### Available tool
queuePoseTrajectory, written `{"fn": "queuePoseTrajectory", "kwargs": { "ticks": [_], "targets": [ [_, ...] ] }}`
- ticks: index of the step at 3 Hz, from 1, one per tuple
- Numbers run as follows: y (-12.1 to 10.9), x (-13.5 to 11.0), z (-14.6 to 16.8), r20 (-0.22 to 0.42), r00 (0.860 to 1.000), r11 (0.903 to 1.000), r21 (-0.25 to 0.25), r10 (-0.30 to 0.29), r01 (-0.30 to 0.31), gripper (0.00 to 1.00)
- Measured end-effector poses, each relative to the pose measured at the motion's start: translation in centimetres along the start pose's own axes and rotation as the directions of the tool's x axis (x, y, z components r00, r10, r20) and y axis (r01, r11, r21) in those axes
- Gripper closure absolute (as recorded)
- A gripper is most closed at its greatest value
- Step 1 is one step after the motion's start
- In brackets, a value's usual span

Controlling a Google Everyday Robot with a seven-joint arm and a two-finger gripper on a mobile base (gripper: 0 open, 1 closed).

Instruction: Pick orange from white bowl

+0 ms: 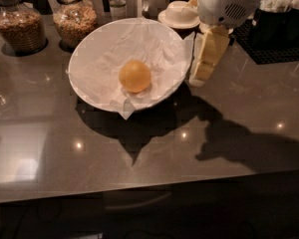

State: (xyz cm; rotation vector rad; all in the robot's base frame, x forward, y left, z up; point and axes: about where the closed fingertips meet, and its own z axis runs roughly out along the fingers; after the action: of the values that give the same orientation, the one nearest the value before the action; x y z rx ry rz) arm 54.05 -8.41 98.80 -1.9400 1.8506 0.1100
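orange (135,75) sitting mid white bowl (78,59), bowl resting on desk (50,133); hand (199,76) hanging upper right, just beside bowl's right rim; fingers spread

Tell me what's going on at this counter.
A robot arm is going after the orange in the white bowl. The orange lies untouched on the paper lining, near the bowl's middle. The gripper hangs just outside the bowl's right rim, above the dark counter, not yet over the fruit.
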Motion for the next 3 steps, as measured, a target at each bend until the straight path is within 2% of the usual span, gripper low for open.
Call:
{"fn": "queuePoseTrajectory", "kwargs": {
  "ticks": [1,2,3],
  "targets": [
    [-3.8,-2.0,2.5,0.054,0.999,0.9997,-0.026,-0.001,0.002,0.0],
    [-6.0,-4.3,4.2,0.104,0.994,0.9988,-0.045,-0.013,0.018,0.0],
    [-6.2,-4.5,4.2,0.108,0.994,0.9992,-0.035,-0.014,0.018,0.0]
  ]
}}
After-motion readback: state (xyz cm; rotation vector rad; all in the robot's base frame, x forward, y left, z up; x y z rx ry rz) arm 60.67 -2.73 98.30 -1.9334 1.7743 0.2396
